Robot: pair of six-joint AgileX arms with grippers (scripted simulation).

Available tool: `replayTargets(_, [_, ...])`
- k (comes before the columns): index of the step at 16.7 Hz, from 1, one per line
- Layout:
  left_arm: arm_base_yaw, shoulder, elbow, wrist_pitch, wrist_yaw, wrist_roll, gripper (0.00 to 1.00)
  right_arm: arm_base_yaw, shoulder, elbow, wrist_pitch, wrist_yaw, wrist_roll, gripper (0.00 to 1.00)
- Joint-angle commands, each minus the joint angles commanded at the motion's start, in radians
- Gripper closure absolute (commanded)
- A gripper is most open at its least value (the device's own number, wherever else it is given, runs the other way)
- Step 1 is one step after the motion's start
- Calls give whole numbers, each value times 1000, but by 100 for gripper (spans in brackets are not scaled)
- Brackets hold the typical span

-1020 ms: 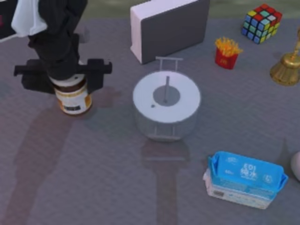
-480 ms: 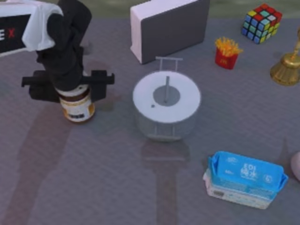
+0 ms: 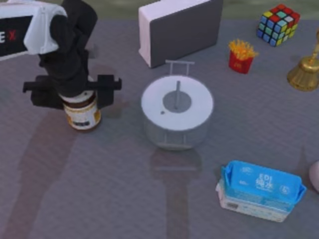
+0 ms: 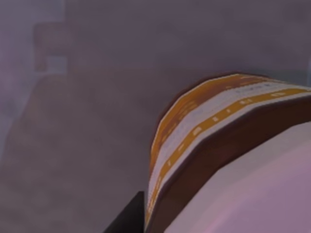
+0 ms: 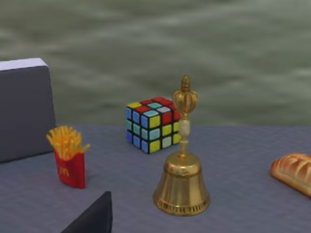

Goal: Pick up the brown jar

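Since 0.5 s ago almost nothing has moved: the left claw point(image 3: 73, 92) sits in the same spot at the worktop's point(image 3: 99, 189) left, clamped on the brown jar point(image 3: 82, 113), fingers either side below the white lid. A second ago the jar sat slightly further left. The round white stand point(image 3: 177, 110) is well apart to the right; open worktop lies below the jar. The right claw is not in the top view.

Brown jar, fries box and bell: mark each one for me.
brown jar point(image 3: 82, 115): top view, label band.
fries box point(image 3: 240, 62): top view, red carton.
bell point(image 5: 182, 187): right wrist view, brass body.
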Motion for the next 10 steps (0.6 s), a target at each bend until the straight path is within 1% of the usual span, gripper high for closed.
replayTargets(4, [0, 0, 0, 0, 0, 0, 2, 0, 0, 0, 0, 0, 0, 0])
replayTargets(5, [0, 0, 0, 0, 0, 0, 0, 0, 0, 0, 0, 0, 0, 0])
replayTargets(10, [0, 0, 0, 0, 0, 0, 0, 0, 0, 0, 0, 0, 0, 0])
